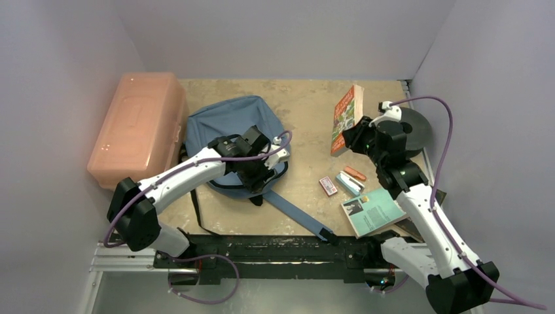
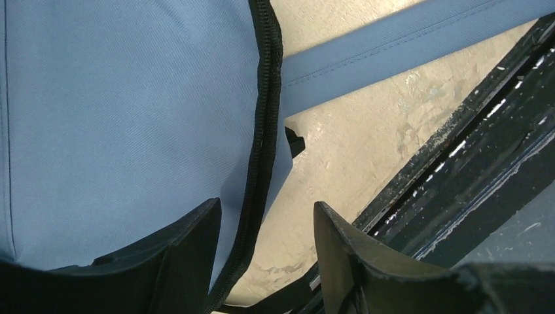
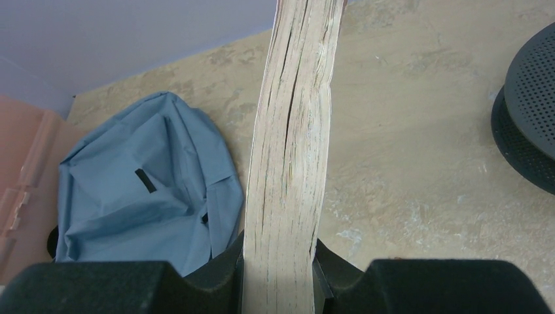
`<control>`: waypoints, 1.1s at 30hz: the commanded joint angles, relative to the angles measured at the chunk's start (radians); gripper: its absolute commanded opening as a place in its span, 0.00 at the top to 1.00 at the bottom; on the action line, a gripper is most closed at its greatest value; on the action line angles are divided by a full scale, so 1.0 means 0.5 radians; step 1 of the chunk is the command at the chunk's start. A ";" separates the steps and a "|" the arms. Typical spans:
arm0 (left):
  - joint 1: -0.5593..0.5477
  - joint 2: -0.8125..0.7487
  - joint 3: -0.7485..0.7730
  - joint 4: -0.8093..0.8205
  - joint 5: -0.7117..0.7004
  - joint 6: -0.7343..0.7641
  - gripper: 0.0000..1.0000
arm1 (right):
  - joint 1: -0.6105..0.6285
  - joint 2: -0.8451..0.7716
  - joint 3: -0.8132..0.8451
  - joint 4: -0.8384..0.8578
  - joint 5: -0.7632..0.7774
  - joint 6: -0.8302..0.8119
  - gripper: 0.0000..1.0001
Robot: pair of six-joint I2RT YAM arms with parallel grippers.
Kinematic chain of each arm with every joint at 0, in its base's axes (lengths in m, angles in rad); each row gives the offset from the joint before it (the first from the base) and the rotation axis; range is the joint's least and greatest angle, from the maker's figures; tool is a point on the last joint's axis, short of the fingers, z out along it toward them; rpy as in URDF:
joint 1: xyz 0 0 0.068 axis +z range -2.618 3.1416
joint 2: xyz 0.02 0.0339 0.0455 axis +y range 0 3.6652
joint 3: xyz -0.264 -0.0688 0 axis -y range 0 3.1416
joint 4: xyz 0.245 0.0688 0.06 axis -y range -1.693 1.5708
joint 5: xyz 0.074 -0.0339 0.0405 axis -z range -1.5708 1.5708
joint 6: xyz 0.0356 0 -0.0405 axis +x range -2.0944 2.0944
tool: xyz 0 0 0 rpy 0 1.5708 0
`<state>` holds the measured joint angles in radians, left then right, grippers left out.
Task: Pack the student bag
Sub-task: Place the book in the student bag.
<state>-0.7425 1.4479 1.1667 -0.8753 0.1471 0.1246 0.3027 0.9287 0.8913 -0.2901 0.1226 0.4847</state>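
On the table (image 1: 301,98), student bag (image 1: 222,121) flat, long axis near-far, left gripper (image 2: 265,216) spread, right gripper (image 3: 278,268) pinching book (image 3: 291,131).

There is one student bag (image 1: 226,121), with one salmon-pink box (image 1: 134,127) just beside it on its left. To the bag's right are two books, a red paperback (image 1: 347,118) and a teal book (image 1: 374,210), one small red-and-white packet (image 1: 328,186), one teal case, one orange item (image 1: 350,178), and, farthest from the bag, one black round mesh object (image 1: 419,131). Two grippers show: the left gripper (image 2: 266,219) over the bag's near edge and the right gripper (image 1: 348,139) at the paperback, right of the bag.
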 commanded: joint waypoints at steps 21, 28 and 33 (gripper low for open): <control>-0.044 -0.114 0.240 0.324 -1.362 -0.409 1.00 | 0.004 0.275 0.131 -0.053 -0.884 0.203 1.00; -0.047 -0.291 0.350 0.735 -1.714 -0.525 1.00 | 0.008 0.315 -0.057 -0.037 -1.662 0.635 1.00; -0.049 -0.312 0.386 0.950 -1.641 -0.470 1.00 | 0.008 0.220 -0.253 0.161 -1.960 1.006 1.00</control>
<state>-0.7658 1.3006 1.3193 -0.5564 -0.6266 -0.0975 0.3031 1.1065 0.8085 -0.3584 -0.6117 0.7898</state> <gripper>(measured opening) 0.016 0.300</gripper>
